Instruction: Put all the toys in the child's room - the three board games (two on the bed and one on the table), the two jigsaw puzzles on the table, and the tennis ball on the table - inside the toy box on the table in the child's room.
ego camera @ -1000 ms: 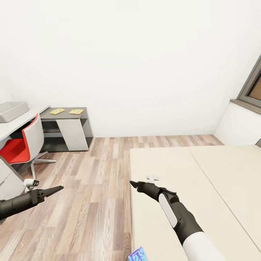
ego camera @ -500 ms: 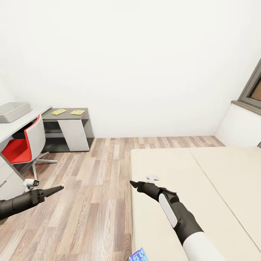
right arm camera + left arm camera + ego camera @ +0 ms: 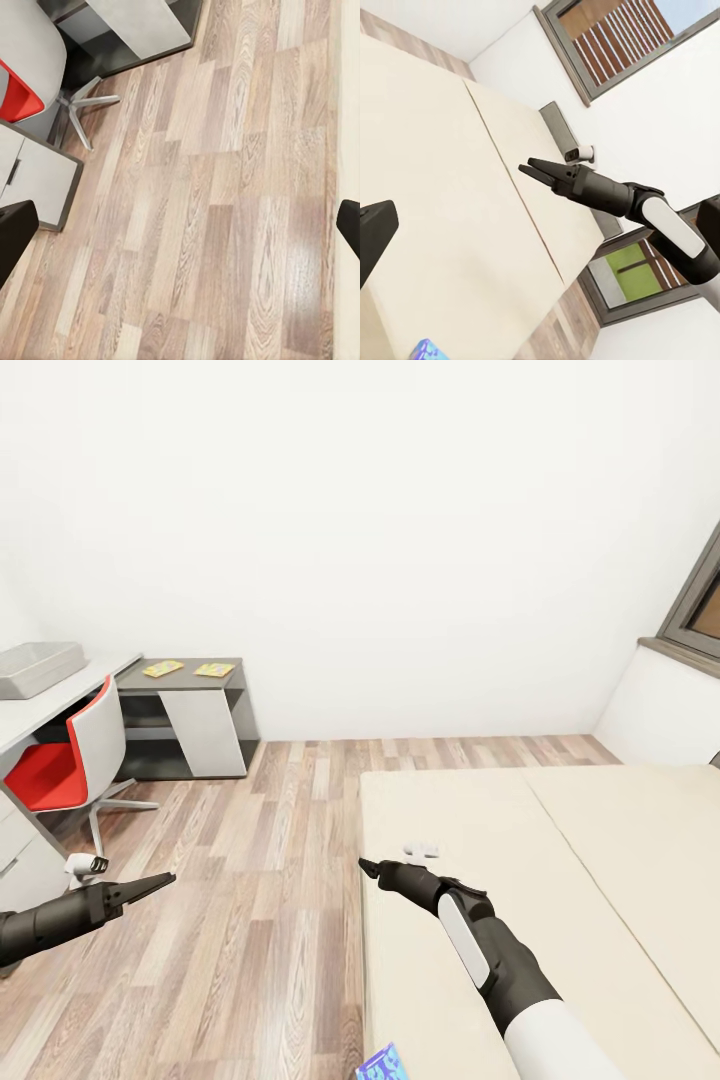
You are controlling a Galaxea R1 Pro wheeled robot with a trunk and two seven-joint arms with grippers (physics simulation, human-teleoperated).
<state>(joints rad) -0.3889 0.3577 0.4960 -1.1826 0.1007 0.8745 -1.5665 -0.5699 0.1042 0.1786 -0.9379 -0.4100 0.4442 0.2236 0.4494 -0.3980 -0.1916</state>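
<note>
A corner of a blue board game (image 3: pixel 382 1064) is peeking up nearest of all, lying at the near edge of the bed (image 3: pixel 560 840). It also shows as a small blue bit on the mattress in the left wrist view.

The right pincer (image 3: pixel 366 866) is hanging over the bed's left edge, holding nothing. In the head view its tips are looking pressed together to a point, but the right wrist view is showing a dark finger at each side with floor between, so I cannot tell if it is spread or pressed together. The left pincer (image 3: pixel 160 880) is hanging over the wood floor (image 3: pixel 260 920), holding nothing. Its tip is also looking like one point, but a finger is showing at each side in the left wrist view, so I cannot tell about it either.

Farther off, a red and white chair (image 3: pixel 70 755) is standing at the bench (image 3: pixel 60 705). The grey toy box (image 3: pixel 38 667) is sitting on the light part of the bench, near its left end. On the lower dark part, the two jigsaw puzzles (image 3: pixel 187 669) are lying side by side, well apart from the toy box.

The job is looking barely started. The puzzles are not in the box, the blue game is on the bed, and I cannot see inside the box.

Since a second ago the whole picture has slid a little to the right, so the camera has turned. The arms are staying put.
</note>
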